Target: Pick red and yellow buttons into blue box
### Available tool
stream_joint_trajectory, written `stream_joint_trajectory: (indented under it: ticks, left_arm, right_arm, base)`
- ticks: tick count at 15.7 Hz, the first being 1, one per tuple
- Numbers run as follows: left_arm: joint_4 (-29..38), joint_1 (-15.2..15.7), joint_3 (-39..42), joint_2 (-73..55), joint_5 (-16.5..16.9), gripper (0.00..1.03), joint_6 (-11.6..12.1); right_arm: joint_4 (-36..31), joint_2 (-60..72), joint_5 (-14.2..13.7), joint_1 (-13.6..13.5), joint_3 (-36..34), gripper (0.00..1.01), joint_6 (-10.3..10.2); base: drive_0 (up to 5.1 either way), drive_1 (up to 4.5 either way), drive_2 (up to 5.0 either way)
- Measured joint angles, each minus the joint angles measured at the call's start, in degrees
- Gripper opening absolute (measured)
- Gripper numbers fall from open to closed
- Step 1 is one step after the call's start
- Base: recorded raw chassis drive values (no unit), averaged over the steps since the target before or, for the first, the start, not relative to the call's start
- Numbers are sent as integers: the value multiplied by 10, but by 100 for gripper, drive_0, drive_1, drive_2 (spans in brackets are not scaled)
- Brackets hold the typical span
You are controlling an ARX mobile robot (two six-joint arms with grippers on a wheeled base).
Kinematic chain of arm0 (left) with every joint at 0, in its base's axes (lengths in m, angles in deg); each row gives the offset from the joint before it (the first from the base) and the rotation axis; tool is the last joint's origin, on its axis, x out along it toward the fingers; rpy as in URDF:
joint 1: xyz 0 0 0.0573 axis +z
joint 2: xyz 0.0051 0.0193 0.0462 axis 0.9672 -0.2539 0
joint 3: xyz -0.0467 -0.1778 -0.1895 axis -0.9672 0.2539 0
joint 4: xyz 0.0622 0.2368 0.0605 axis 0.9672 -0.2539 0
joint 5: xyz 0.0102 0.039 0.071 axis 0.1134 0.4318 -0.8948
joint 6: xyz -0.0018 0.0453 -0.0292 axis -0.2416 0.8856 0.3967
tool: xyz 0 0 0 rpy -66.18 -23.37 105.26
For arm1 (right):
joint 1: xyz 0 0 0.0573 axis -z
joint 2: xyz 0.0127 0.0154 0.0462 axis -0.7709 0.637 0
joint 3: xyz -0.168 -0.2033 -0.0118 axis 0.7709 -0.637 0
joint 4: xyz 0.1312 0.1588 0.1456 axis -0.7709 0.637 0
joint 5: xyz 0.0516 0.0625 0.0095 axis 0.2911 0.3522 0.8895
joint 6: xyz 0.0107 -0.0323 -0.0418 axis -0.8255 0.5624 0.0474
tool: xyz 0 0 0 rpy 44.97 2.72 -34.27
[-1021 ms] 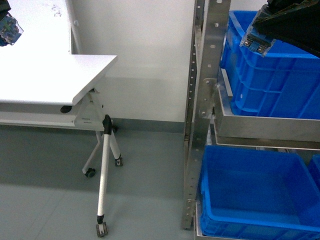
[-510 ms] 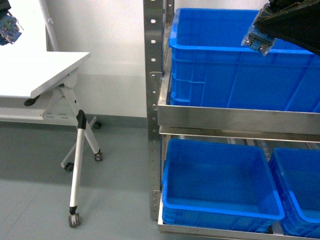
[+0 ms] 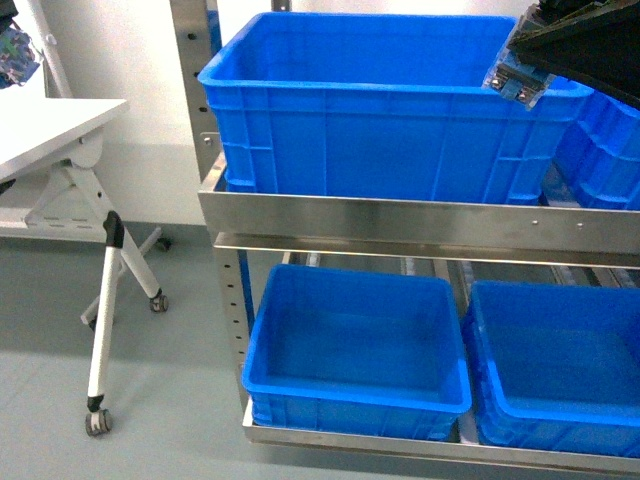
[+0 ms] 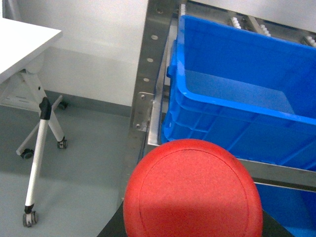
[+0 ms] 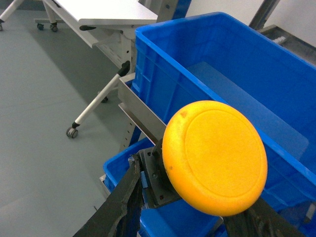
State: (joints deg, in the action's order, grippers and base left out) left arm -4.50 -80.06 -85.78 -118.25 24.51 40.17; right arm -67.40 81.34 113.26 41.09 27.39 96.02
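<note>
The blue box stands on the steel rack's upper shelf, mid-frame in the head view. My left gripper hangs at the far left edge, away from the rack. In its wrist view the red button fills the lower middle between dark finger parts, and a blue box lies beyond. My right gripper hovers over the box's right rim. It is shut on the yellow button, whose black body sits between the fingers, above the blue box.
A white folding table on castor legs stands left of the rack post. Two shallower blue crates sit on the lower shelf. Another blue crate adjoins the box on the right.
The head view has shifted right: the rack and blue box slid from the right edge to mid-frame, and the table moved left. Both grippers keep their places in view.
</note>
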Motion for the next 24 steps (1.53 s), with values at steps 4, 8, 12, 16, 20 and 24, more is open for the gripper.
stream_joint_trajectory:
  ticks: [4, 8, 12, 16, 20, 24]
  left_arm:
    - [-2, 0, 0, 0, 0, 24, 0]
    - [-1, 0, 0, 0, 0, 24, 0]
    - [-3, 0, 0, 0, 0, 24, 0]
    - [-2, 0, 0, 0, 0, 24, 0]
    - [-3, 0, 0, 0, 0, 24, 0]
    - [-2, -3, 0, 0, 2, 24, 0]
  right_arm:
    - [-1, 0, 0, 0, 0, 36, 0]
    - [0, 0, 0, 0, 0, 36, 0]
    - [1, 0, 0, 0, 0, 36, 0]
    - [0, 0, 0, 0, 0, 36, 0]
    - [0, 0, 0, 0, 0, 36, 0]
    - [1, 0, -2, 3, 0, 36, 0]
  base:
    - [481, -354, -129]
    - [490, -341, -123]
    - [472, -339, -142]
    - [480, -311, -138]
    - [197, -146, -56]
    - [89, 25, -94]
